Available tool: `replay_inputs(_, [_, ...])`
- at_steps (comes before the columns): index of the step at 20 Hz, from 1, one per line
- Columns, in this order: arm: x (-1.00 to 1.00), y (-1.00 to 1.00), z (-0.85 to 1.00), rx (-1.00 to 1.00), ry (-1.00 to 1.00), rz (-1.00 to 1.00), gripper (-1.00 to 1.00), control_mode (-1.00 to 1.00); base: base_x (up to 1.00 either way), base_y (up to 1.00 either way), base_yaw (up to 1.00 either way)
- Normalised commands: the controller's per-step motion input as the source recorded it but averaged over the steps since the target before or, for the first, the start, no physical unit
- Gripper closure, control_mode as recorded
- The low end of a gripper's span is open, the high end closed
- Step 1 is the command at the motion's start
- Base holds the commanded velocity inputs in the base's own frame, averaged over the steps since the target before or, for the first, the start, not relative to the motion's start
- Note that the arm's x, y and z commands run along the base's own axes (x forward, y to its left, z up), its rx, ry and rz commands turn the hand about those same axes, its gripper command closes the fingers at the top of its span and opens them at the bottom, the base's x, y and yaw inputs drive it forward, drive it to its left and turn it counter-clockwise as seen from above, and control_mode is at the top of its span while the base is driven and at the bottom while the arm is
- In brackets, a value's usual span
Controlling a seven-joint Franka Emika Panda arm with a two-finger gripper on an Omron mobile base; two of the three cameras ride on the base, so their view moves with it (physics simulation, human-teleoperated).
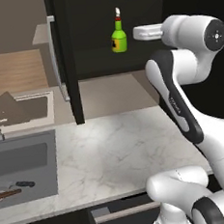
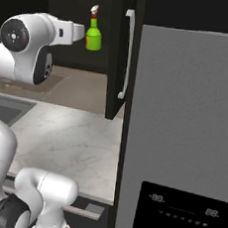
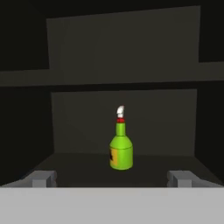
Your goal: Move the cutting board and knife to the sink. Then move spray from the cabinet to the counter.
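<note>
Near: counter (image 1: 117, 142) marble, sink (image 1: 26, 161) at left with knife (image 1: 25, 184) and cutting board (image 1: 6, 194) lying inside. Gripper (image 3: 112, 178) jaws spread wide, nothing held, aimed into the open cabinet (image 1: 73, 64). Far: spray (image 3: 120, 146) stands upright on cabinet shelf, apart from the 2 fingertips (image 3: 43, 178).

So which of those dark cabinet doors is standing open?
The tall near-black cabinet door with the long silver bar handle is swung out edge-on, exposing the small green spray bottle inside. The black drawer front under the marble worktop stays shut.
</note>
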Motion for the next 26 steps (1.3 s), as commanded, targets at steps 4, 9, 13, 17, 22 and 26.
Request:
replay_inputs(4, [0.32,-0.06,-0.08,0.00,0.00,0.00,-1.00,-1.00,0.00,0.00,0.00])
replay_inputs(9, [0.42,-0.05,-0.16,0.00,0.00,0.00,-1.00,-1.00,0.00,0.00,0.00])
replay_inputs(13, [0.40,-0.04,-0.16,0.00,0.00,0.00,-1.00,-1.00,0.00,0.00,0.00])
replay_inputs(17, [0.36,0.00,-0.01,0.00,0.00,0.00,-1.00,-1.00,0.00,0.00,0.00])
replay_inputs(22, [0.33,0.00,0.00,0.00,0.02,0.00,-1.00,-1.00,0.00,0.00,0.00])
replay_inputs(26, [0.37,0.00,0.00,0.00,0.03,0.00,-1.00,-1.00,0.00,0.00,0.00])
